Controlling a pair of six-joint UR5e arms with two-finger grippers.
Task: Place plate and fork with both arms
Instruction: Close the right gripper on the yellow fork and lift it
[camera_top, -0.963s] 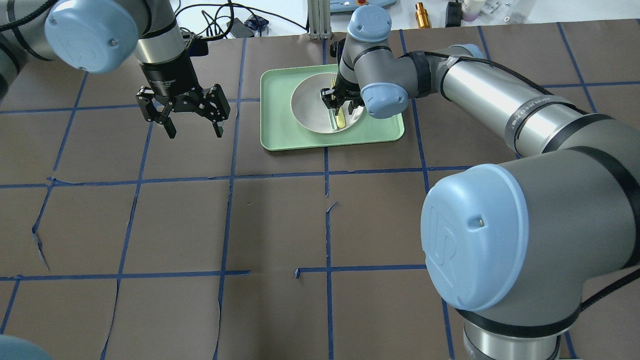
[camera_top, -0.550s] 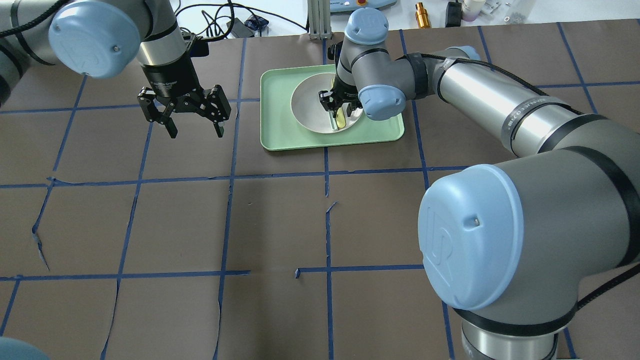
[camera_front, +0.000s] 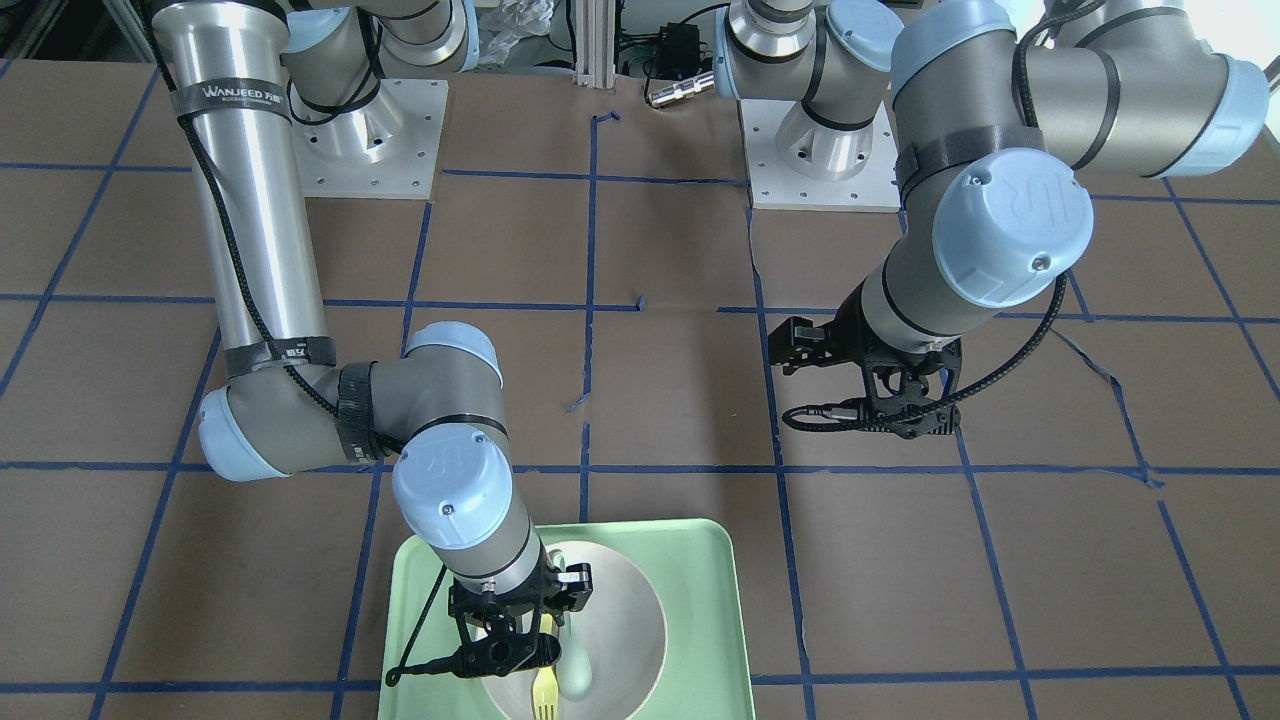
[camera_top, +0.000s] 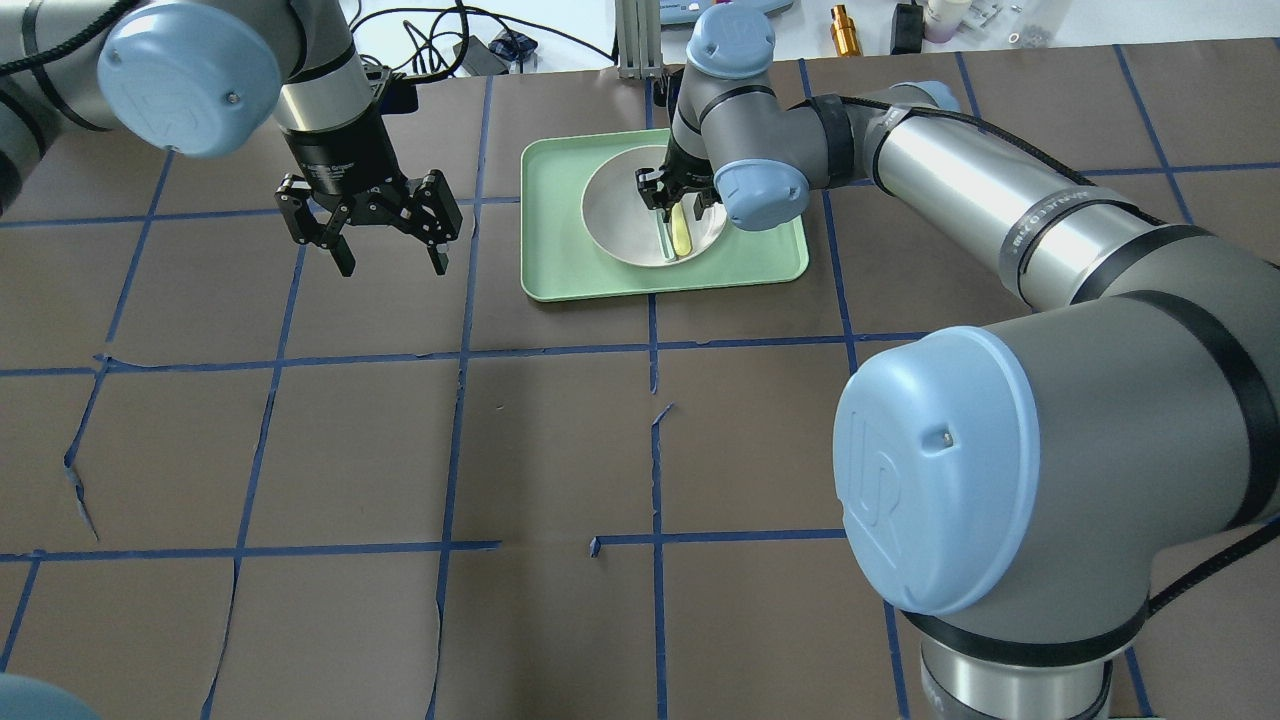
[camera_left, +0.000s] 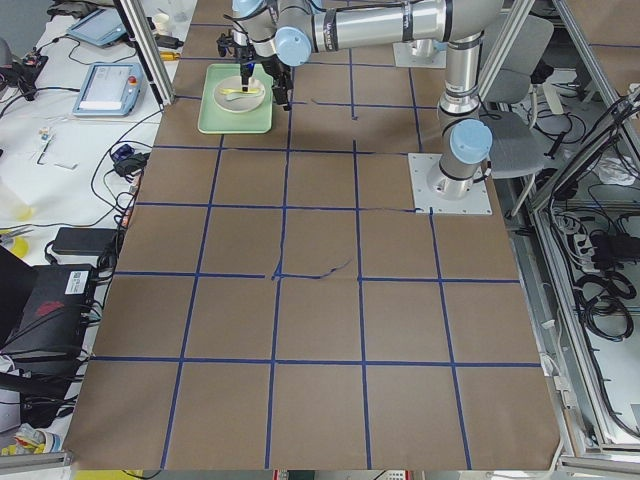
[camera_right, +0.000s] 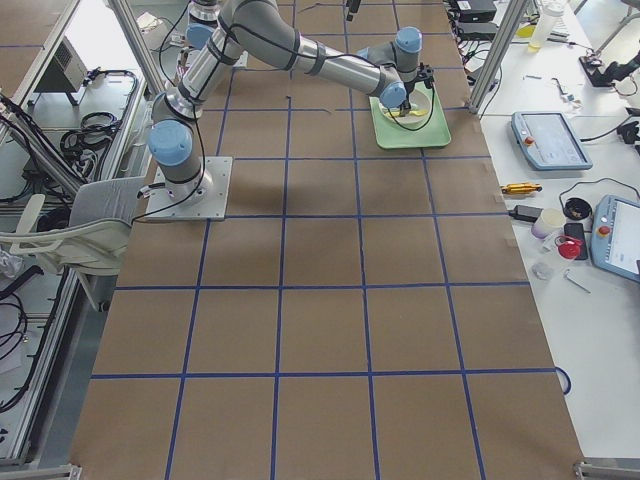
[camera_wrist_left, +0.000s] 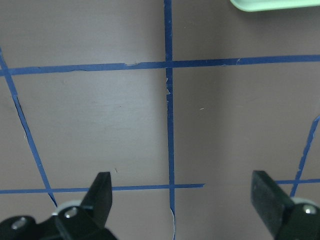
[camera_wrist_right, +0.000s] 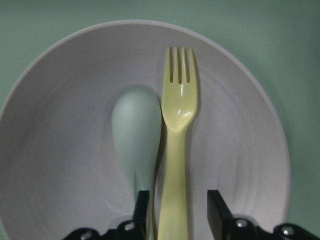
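Note:
The white plate lies in the mint-green tray. The pale-yellow fork lies flat in the plate beside a grey-green spoon. In the right wrist view the fork points away, with the spoon to its left. My right gripper is low in the plate, and its narrowly open fingers straddle the fork's handle with small gaps on both sides. My left gripper hangs wide open and empty above the table, left of the tray.
The table is brown paper with a blue tape grid. The tray's near corner shows at the top of the left wrist view. Cables, a gold part and small items lie beyond the table's far edge.
My right gripper has shifted slightly toward the far side of the plate, still over the fork. The fork and spoon have not moved. My left gripper has stayed in place and open.

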